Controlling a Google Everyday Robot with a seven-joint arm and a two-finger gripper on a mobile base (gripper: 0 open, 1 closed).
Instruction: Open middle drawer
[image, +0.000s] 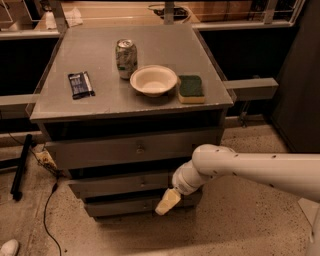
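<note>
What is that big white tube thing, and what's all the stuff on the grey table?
The white tube is a robot's arm. At its tip is a yellowish pincer for grabbing things. It hangs low in front of the drawers, by the right end of the middle drawer, which looks shut. I see nothing held in it. There is just one picture, taken by a camera looking down at the grey cabinet from the front. On top sit a soda can, a white bowl, a green sponge and a dark snack packet.
</note>
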